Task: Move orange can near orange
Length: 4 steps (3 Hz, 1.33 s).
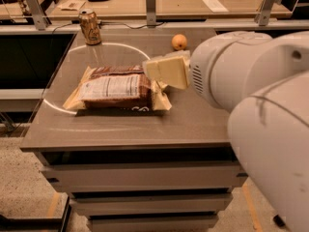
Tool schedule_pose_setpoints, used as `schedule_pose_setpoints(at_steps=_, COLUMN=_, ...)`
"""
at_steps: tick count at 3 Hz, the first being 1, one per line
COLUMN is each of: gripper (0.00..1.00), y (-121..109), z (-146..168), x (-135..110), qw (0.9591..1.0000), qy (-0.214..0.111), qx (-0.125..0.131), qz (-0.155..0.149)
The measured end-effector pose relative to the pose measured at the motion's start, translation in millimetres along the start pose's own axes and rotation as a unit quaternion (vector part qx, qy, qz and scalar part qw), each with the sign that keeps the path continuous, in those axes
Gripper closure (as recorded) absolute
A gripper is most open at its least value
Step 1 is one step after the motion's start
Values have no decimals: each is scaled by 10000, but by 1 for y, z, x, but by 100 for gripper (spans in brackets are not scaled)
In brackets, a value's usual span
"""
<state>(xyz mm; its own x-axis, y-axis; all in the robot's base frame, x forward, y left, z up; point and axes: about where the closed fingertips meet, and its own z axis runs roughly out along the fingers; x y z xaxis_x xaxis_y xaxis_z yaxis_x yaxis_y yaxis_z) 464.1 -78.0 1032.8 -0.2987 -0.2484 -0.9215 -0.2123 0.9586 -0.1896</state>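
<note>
The orange can [90, 27] stands upright at the far left corner of the grey table [120, 124]. The orange [179, 42] lies near the far edge, right of the middle, well apart from the can. My gripper [166, 72] shows as a cream-coloured block at the end of the big white arm [241, 76]. It hangs over the right end of the snack bag, below the orange and far from the can. It holds nothing that I can see.
A brown and white snack bag [118, 88] lies flat in the middle of the table. A white arc [116, 45] is marked on the tabletop. Behind stands a wooden desk [183, 1] with metal posts and papers. Drawers sit under the table.
</note>
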Motion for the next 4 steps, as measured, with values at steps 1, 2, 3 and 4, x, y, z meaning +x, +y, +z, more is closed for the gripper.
schedule_pose_setpoints(at_steps=1, gripper=0, y=0, z=0, x=0, qw=10000, qy=0, qx=-1, qz=2)
schedule_pose_setpoints(at_steps=2, gripper=0, y=0, z=0, x=0, qw=10000, qy=0, qx=-1, qz=2)
schedule_pose_setpoints(at_steps=3, gripper=0, y=2, z=2, x=4, qw=9997, qy=-31, qx=-1, qz=245)
schedule_pose_setpoints(at_steps=4, gripper=0, y=29, z=18, x=12, qw=9954, qy=-133, qx=-331, qz=884)
